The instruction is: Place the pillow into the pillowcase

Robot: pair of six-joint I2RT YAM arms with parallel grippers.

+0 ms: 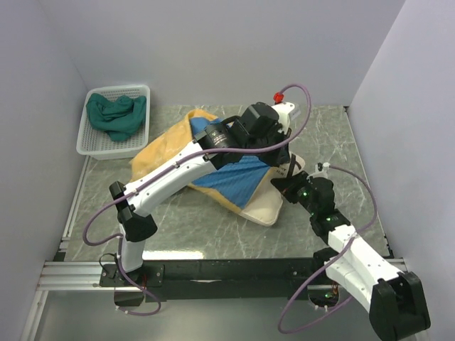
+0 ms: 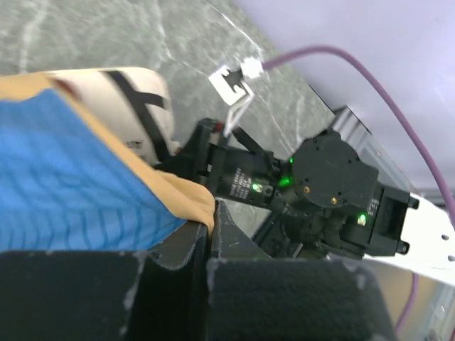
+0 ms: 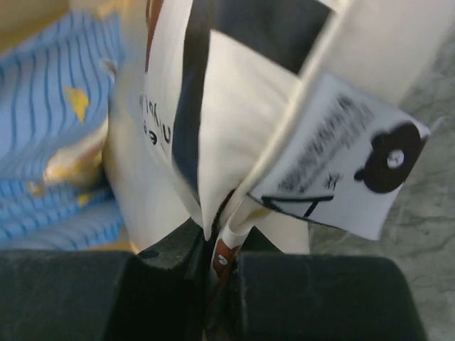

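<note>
One label (image 3: 334, 163), right-wrist only, perhaps on pillow (image 3: 242, 121)

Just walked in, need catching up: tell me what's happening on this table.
The left tool is clamped on the mustard-yellow edge of the blue striped fabric pillowcase. The right tool pinches an edge of the cream-white soft pillow. The pillow's near end sticks out of the case, so it is not fully in.
</note>
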